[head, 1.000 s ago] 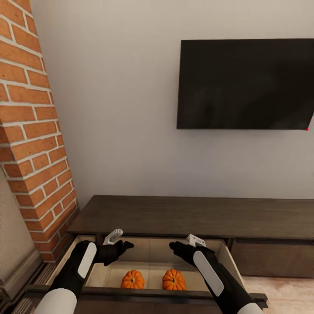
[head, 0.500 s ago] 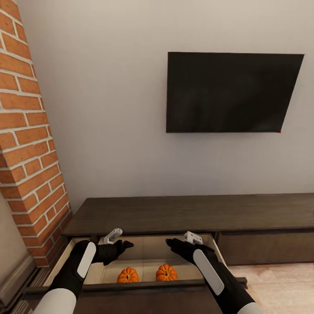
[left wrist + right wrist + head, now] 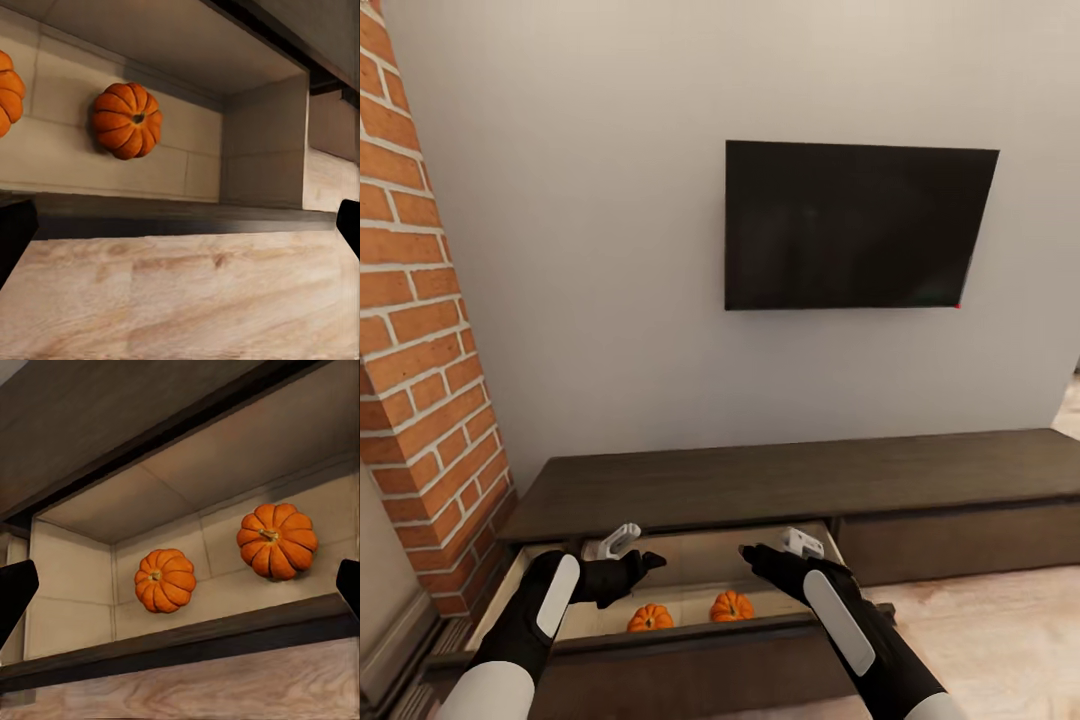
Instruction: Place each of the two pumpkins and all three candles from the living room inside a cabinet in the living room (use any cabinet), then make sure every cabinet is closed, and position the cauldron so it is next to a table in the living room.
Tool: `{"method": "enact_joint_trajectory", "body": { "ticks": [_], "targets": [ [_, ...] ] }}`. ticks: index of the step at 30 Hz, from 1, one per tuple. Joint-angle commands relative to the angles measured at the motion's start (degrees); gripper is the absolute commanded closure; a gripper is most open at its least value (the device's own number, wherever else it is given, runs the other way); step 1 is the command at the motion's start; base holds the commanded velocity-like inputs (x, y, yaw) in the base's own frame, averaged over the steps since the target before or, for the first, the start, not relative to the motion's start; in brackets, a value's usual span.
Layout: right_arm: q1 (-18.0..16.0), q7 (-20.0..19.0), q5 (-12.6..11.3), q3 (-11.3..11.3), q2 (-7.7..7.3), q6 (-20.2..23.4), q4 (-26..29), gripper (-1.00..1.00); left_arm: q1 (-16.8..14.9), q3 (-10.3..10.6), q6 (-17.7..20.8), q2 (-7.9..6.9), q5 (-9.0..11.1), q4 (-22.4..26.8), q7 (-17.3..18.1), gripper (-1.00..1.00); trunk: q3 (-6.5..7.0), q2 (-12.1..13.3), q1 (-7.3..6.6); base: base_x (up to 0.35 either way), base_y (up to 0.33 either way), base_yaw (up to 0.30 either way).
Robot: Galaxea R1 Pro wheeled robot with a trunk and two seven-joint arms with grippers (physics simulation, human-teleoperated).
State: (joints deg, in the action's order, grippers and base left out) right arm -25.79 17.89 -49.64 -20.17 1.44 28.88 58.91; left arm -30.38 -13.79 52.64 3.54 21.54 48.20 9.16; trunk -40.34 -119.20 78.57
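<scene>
Hovering over the pulled-out drawer (image 3: 660, 640): left gripper (image 3: 622, 556) and right gripper (image 3: 780, 553), both spread wide, gripping nothing. Resting inside, two pumpkins (image 3: 650, 617) side by side. Risking, beyond, candles forgotten elsewhere; closing the cabinet (image 3: 780, 485) now meaning reopening.

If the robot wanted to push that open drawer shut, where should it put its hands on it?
Probably on the drawer front, the wide dark board. It is flat with no handle, so there is nothing to pinch. Best to press from the robot's side toward the wall, with the left gripper and right gripper spread apart so it slides straight. Both pumpkins sit inside, clear of the edge.
</scene>
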Motion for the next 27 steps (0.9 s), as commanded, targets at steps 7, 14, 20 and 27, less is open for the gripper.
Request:
{"method": "enact_joint_trajectory", "body": {
  "ticks": [7, 14, 20, 27],
  "targets": [
    [-0.1, 0.6, -0.6, -0.1, -0.01, 0.0, 0.1, -1.00, 0.0, -0.4, 1.7, -0.02, -0.2, 0.9, 0.5, -1.00, 1.20, 2.8, -1.58, -0.312, 0.142, -0.287],
    [-0.1, 0.6, -0.6, -0.1, 0.01, 0.0, 0.1, -1.00, 0.0, -0.4, 1.8, -0.02, -0.1, 1.2, 0.5, -1.00, 2.46, 5.6, -3.12, -0.314, 0.150, -0.289],
    [-0.1, 0.6, -0.6, 0.0, 0.04, 0.1, 0.1, -1.00, 0.0, -0.4, 1.8, -0.03, -0.1, 1.2, 0.5, -1.00, 3.53, 8.0, -4.44, -0.314, 0.154, -0.087],
    [-0.1, 0.6, -0.6, -0.1, 0.00, 0.0, 0.1, -1.00, 0.0, -0.4, 1.9, -0.03, -0.1, 1.2, 0.5, -1.00, 4.79, 10.8, -5.98, -0.314, 0.154, -0.001]
  ]
}}
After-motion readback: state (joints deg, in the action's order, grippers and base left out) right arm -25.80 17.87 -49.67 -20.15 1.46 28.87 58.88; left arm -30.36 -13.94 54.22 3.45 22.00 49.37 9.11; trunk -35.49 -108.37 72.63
